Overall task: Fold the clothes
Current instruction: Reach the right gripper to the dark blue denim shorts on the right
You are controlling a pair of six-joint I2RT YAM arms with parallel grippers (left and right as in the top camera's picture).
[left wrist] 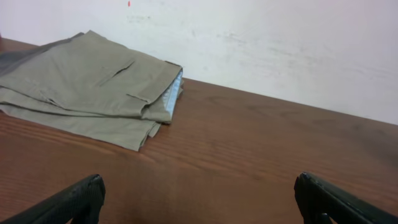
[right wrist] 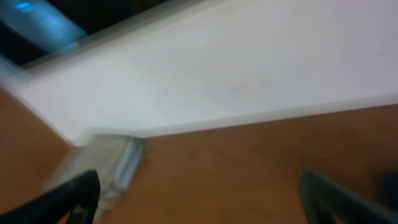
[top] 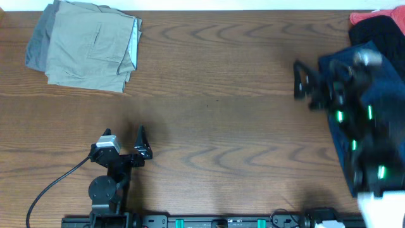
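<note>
The dark navy-blue shorts [top: 387, 82] lie at the table's right edge, largely covered by my right arm. My right gripper [top: 305, 85] is open and empty. It is blurred and reaches left past the shorts' left edge, over bare wood. In the right wrist view its two fingers [right wrist: 199, 202] are wide apart with nothing held between them. My left gripper [top: 124, 138] is open and empty near the front left, far from the shorts. In the left wrist view its fingers [left wrist: 199, 199] frame bare wood.
A folded pile of khaki and grey shorts [top: 88, 47] lies at the back left, also in the left wrist view [left wrist: 93, 87] and blurred in the right wrist view [right wrist: 106, 168]. A black garment [top: 380, 28] and a red one [top: 373, 15] lie at the back right corner.
</note>
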